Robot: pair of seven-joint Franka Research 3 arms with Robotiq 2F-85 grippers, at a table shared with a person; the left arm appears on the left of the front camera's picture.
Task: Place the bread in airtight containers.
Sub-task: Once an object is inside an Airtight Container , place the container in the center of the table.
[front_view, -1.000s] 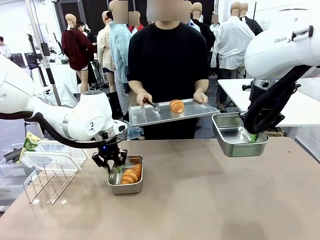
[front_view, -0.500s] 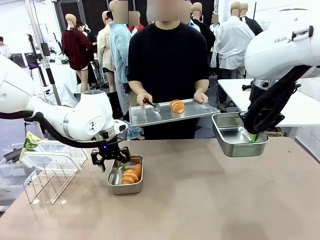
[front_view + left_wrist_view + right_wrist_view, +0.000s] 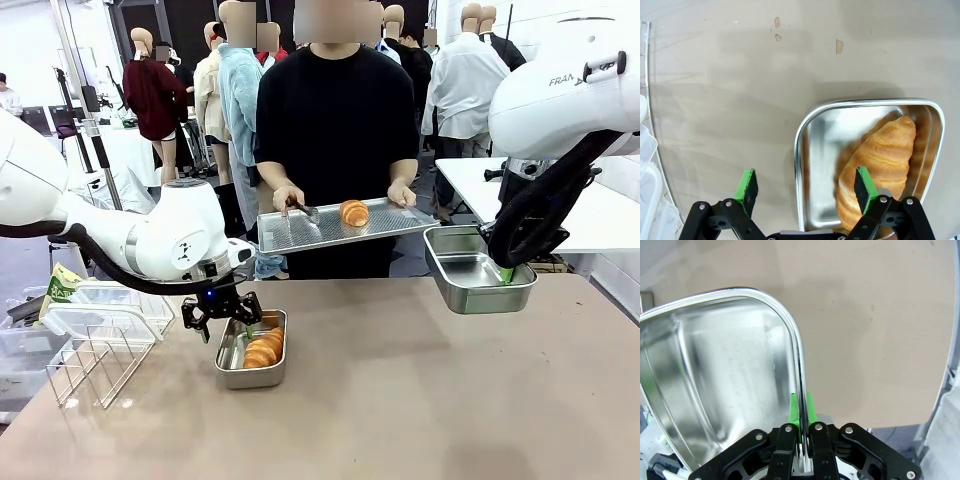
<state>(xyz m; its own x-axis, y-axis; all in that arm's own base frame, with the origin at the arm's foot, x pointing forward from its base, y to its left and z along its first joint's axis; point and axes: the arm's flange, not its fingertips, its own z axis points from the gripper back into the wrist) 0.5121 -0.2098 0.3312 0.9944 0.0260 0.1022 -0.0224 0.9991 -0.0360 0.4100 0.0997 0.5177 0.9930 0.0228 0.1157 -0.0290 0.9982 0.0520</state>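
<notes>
The left gripper (image 3: 226, 330) hangs over the left edge of a small steel tub (image 3: 250, 378) on the table (image 3: 420, 400), jaws spread wide and holding nothing; a croissant (image 3: 264, 349) lies inside this tub, along its right wall. In the left wrist view one green pad (image 3: 746, 185) is over bare table and the other over the croissant (image 3: 880, 165). The right gripper (image 3: 505, 272) is clamped on the rim of a second steel tub (image 3: 470, 290), holding it tilted in the air above the table's far right edge; its inside (image 3: 715, 365) is bare. Across the table a person holds a perforated tray (image 3: 320, 232) with both hands; a second croissant (image 3: 353, 211) lies on it; tongs (image 3: 303, 208) rest beside it. A wire rack (image 3: 95, 360) and translucent lids (image 3: 100, 312) stand at the table's left.
</notes>
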